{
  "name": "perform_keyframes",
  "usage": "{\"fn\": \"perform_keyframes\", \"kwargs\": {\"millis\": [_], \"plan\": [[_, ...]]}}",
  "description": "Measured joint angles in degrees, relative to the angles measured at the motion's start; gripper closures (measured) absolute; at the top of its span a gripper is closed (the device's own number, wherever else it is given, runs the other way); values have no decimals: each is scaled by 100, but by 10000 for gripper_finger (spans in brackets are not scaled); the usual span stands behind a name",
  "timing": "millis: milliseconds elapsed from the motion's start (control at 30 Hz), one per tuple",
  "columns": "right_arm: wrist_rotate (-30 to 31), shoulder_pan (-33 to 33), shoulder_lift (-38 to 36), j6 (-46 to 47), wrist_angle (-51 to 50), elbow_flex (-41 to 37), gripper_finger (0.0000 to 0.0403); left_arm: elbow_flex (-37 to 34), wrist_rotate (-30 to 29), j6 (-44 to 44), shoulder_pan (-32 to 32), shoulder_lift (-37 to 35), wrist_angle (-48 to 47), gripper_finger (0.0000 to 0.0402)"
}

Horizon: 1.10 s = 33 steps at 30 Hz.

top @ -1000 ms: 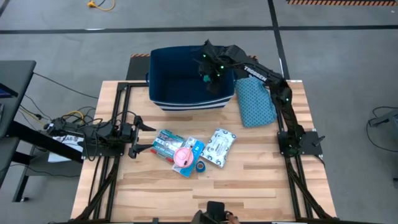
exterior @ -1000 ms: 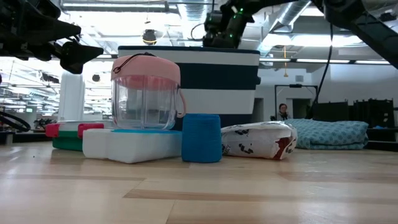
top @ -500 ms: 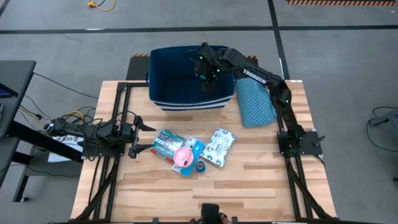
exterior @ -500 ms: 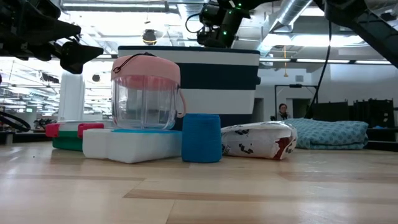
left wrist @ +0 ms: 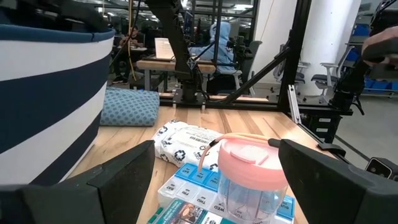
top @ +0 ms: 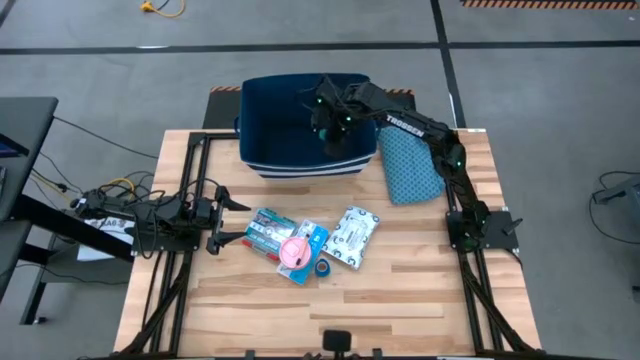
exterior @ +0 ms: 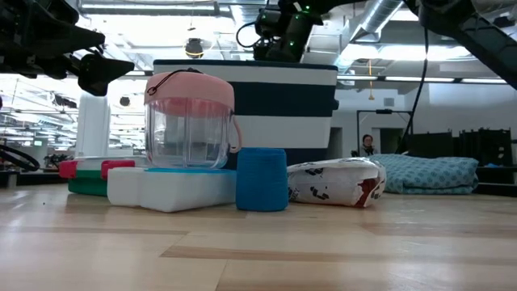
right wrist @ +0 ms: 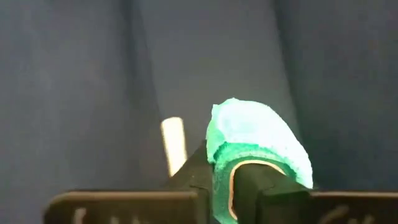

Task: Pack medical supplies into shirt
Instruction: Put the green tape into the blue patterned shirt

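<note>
Wooden table (top: 400, 300): supplies (top: 300, 240), bin (top: 300, 165), cloth (top: 410, 170).

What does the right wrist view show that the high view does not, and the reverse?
Only the right wrist view shows the green tape roll clamped in the right end effector over dark blue fabric. Only the high view shows the pink-lidded container, white pouch, small blue roll and the left end effector waiting at the table's left. Both share the navy bag's interior.

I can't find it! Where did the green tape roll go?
The green tape roll sits in the right pincer, over the dark blue bin at the table's far edge.
</note>
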Motion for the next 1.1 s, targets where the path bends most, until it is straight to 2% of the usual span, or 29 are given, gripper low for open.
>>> {"fn": "perform_keyframes", "kwargs": {"millis": [33,100,367,467,533,567,633,733,767,867,1100], "plan": [[45,0,0,46,115,0,385,-1,-1,-2,-1,0,0,68],[72,-4,0,129,286,2,366,-1,0,-2,0,0,0,68],[10,9,0,227,378,2,171,0,0,-7,-1,0,0,68],[-89,7,0,204,357,2,124,-1,0,-8,0,0,0,68],[-123,9,0,208,291,2,128,2,0,-9,-1,0,0,68],[-130,9,0,204,234,2,144,0,0,-9,-2,0,0,68],[-140,9,0,184,90,2,211,-1,0,-9,-2,0,0,68],[-208,-35,0,142,21,2,355,1,-2,-7,-2,0,-2,68],[-265,-56,0,171,30,2,374,0,-2,0,-2,0,0,68],[-252,-108,0,372,178,2,356,2,-4,27,1,0,0,68],[-286,-108,59,492,295,10,226,0,-6,33,-1,0,0,68]]}}
